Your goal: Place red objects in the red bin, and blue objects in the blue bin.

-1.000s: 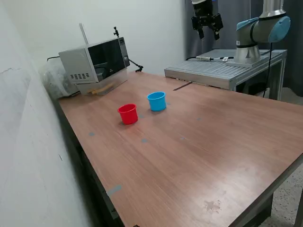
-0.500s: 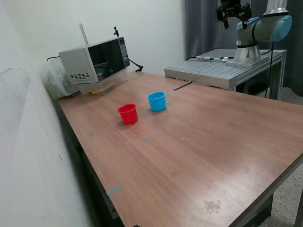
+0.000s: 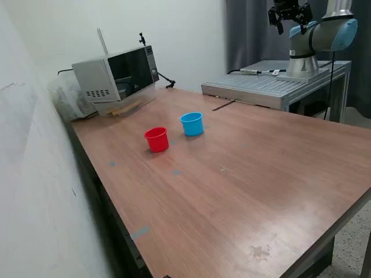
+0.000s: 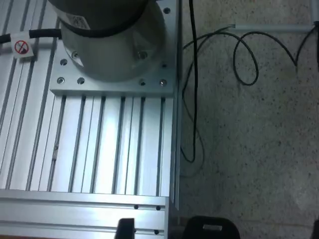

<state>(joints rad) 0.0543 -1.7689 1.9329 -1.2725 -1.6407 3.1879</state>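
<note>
The red bin [image 3: 156, 139] and the blue bin [image 3: 192, 124] stand upright side by side on the wooden table [image 3: 243, 179], the red one towards the exterior view's left. No red or blue cubes show in either view. My gripper [image 3: 288, 18] hangs high above the aluminium platform [image 3: 266, 87] beside the arm's base, far from both bins, with its fingers spread and nothing between them. In the wrist view the gripper [image 4: 164, 231] looks down on the arm's base [image 4: 107, 35] and the grooved platform [image 4: 99, 144].
A microwave [image 3: 116, 75] stands at the table's far corner by the wall. The platform adjoins the table's far edge. Black cables [image 4: 239, 59] lie on the speckled floor beside the platform. Small tape marks dot the table.
The gripper has swung from over the platform's left part to the exterior view's right and slightly up, next to the arm's upper joint. The bins have not moved.
</note>
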